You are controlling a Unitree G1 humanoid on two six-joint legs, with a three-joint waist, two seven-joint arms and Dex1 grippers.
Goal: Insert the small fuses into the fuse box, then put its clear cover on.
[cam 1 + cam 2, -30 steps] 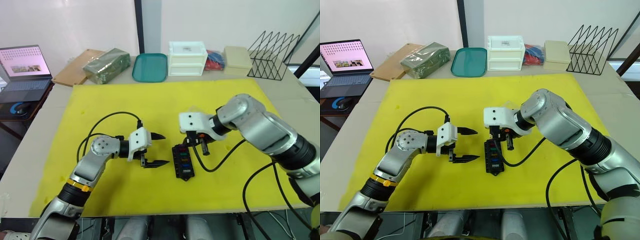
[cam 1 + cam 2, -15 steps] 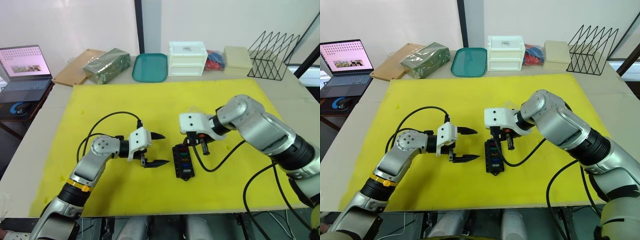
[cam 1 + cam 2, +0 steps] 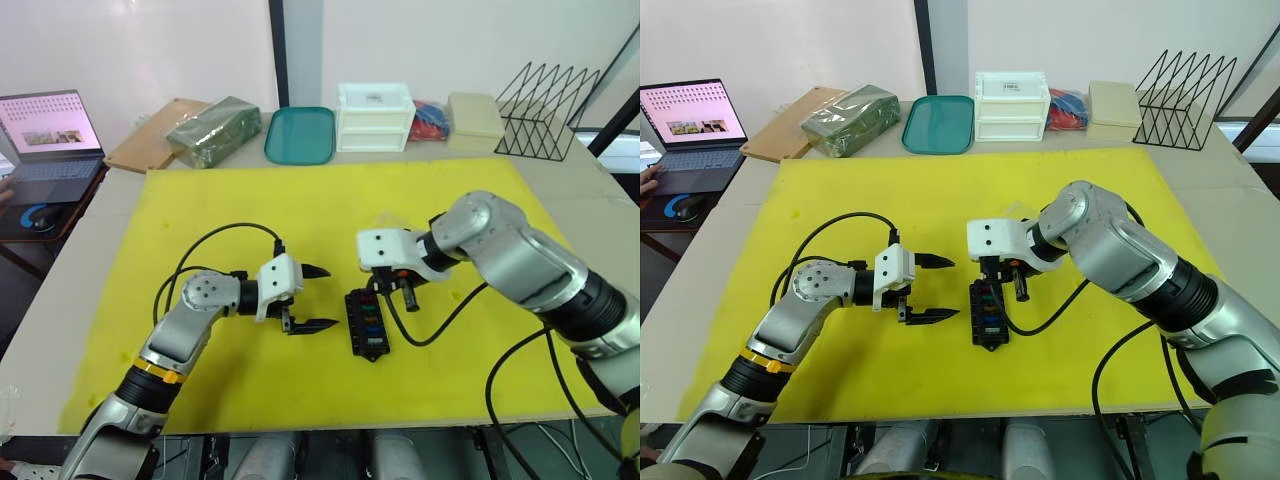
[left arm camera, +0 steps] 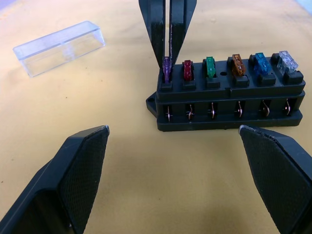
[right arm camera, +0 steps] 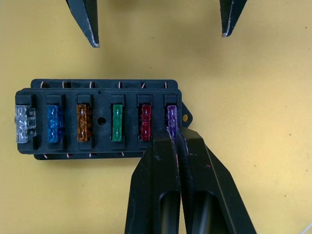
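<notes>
Your right gripper (image 5: 174,139) sits over the far end of the fuse box (image 3: 987,314), its two black fingers pressed together with only a hairline gap, their tips on the purple fuse (image 5: 171,116), which stands in the end slot; whether the tips actually pinch it or just rest on its top you cannot tell from these views. The fuse box lies on the yellow mat (image 3: 840,200) near its middle, just in front of your right gripper and to the right of your left one. Six small fuses stand in one row of it: the purple one at the end, then red (image 5: 146,122), green (image 5: 116,122), amber (image 5: 84,122), blue (image 5: 53,123) and clear grey (image 5: 24,124). Your left gripper (image 3: 924,290) hovers just beside the box, apart from it, fingers spread wide and holding nothing, aimed at the box's long side. The clear cover (image 4: 59,47) lies on the mat by itself, open side down as far as you can tell, near the box on its far side, beyond your right gripper, touching neither. At the back of the table: teal tray (image 3: 939,123), white drawer unit (image 3: 1012,104), wire rack (image 3: 1185,98); laptop (image 3: 692,132) off to the left.
</notes>
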